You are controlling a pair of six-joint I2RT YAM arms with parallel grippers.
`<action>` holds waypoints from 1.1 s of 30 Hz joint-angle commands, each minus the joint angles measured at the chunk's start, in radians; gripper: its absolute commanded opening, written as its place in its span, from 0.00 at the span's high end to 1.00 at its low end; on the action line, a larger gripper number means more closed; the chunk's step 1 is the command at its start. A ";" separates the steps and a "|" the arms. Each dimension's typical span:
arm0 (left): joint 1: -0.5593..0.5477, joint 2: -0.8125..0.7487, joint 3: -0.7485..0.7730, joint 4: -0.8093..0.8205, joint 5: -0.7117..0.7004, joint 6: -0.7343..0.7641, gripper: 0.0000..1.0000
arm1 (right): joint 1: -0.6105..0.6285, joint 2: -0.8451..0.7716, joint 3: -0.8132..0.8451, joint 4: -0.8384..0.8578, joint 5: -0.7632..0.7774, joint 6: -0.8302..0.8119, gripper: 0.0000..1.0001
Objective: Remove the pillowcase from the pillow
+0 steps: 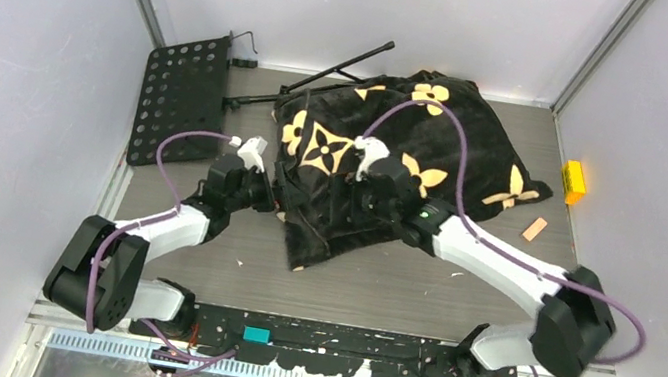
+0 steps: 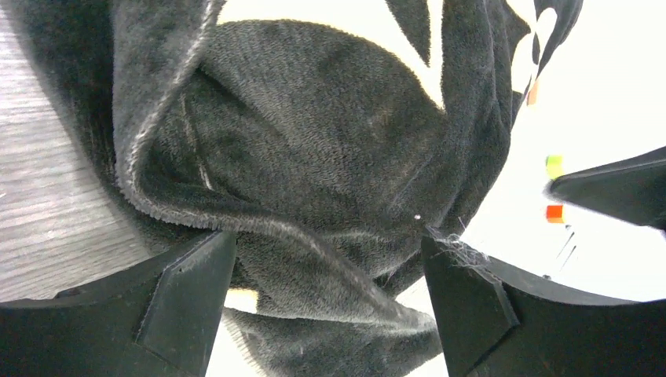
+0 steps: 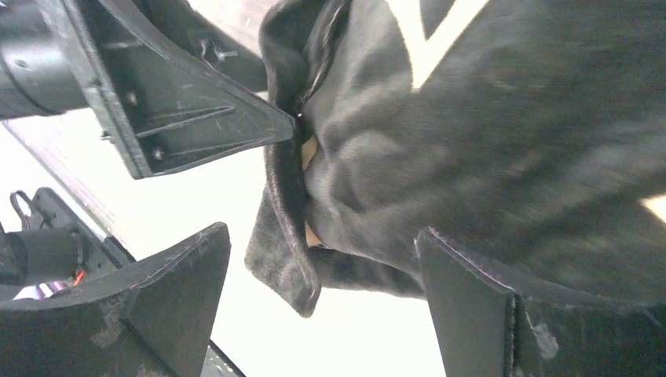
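Two pairs spread wide: left fingers (image 2: 184, 294) and right fingers (image 3: 471, 306) straddle crumpled folds of the black plush, yellow-flowered pillowcase (image 1: 439, 139).

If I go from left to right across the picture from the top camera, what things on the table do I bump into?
You'd meet: black plate with holes → flowery pillowcase → small peach piece → yellow block.

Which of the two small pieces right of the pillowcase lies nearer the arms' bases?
The flat peach piece; the yellow block sits farther back, beside the right wall.
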 commanded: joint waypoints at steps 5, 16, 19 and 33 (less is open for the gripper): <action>-0.053 0.051 0.110 -0.135 -0.089 0.080 0.15 | -0.061 -0.421 -0.156 -0.102 0.424 -0.001 0.06; -0.062 0.203 0.259 -0.359 -0.119 0.139 0.89 | -0.218 -0.671 -0.305 -0.177 0.445 0.116 0.02; -0.046 0.094 0.214 -0.393 -0.264 0.136 1.00 | -0.220 -0.655 -0.294 -0.195 0.457 0.118 0.02; -0.026 -0.618 -0.105 -0.519 -1.035 -0.099 1.00 | -0.638 -0.495 -0.262 -0.222 0.200 0.251 0.00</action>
